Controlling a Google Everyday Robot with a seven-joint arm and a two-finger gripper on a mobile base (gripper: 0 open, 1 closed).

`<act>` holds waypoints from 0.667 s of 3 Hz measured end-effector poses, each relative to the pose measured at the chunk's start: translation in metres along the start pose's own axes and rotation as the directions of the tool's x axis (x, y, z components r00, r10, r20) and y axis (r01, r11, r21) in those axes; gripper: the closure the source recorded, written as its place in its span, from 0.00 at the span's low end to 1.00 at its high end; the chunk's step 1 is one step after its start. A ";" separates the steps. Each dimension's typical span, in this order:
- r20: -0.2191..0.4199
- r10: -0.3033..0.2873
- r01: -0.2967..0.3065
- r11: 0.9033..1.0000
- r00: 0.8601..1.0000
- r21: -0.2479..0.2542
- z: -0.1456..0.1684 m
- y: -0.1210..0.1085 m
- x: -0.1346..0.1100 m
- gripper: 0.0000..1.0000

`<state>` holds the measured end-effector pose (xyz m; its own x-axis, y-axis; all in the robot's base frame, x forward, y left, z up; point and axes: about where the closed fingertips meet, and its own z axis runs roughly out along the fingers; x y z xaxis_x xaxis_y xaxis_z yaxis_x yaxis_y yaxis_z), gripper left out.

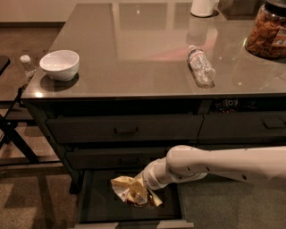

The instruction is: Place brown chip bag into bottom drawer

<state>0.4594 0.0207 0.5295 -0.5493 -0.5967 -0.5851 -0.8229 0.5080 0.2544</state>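
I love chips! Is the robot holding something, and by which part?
The tool is at the arm-side edge of the brown chip bag, inside the bottom drawer; whether it grips cannot be told.

I seem to be in a kitchen or break-room pantry. A long, glossy grey-topped bench [134, 67] carries a white ceramic bowl [59, 65], a clear plastic water bottle [201, 65] lying on its side, a clear jar of brown snacks [268, 31] and a white round container [203, 6] at the far edge. Dark handled drawer fronts [125, 129] run beneath it. My end effector [142, 191] is low over the open dark bottom drawer [98, 201], at a crinkly yellow-and-brown chip bag [129, 190].
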 end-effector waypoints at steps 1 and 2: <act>0.020 0.045 -0.046 0.998 0.999 0.031 0.013 -0.028 0.011 1.00; 0.019 0.046 -0.046 0.998 0.999 0.030 0.013 -0.028 0.011 1.00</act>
<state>0.4780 0.0079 0.5056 -0.5834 -0.5607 -0.5875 -0.7919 0.5535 0.2581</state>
